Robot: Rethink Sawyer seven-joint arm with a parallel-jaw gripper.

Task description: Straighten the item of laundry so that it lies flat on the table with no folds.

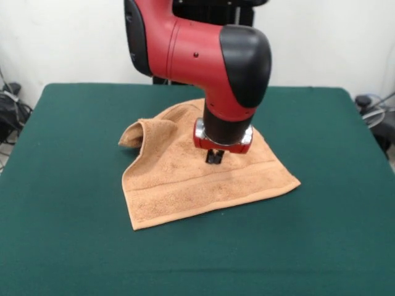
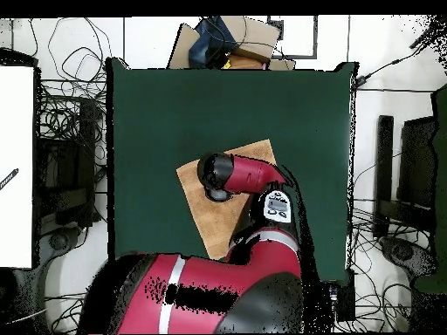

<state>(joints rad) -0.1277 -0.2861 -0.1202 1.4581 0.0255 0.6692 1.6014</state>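
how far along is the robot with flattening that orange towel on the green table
Most of the towel already lies spread on the green table. In hand: the gripper is down at the towel's middle; its grip is unclear. Left: one corner is curled up and folded over, so that fold needs pulling out flat.

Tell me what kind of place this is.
Likely a robotics lab: a red arm works over a towel on a green-topped table, with tangled cables on the floor around it.

The towel (image 1: 203, 179) lies near the middle of the table (image 1: 68, 203) — its left far corner folded over onto itself — with the gripper (image 1: 214, 156) just above its centre.
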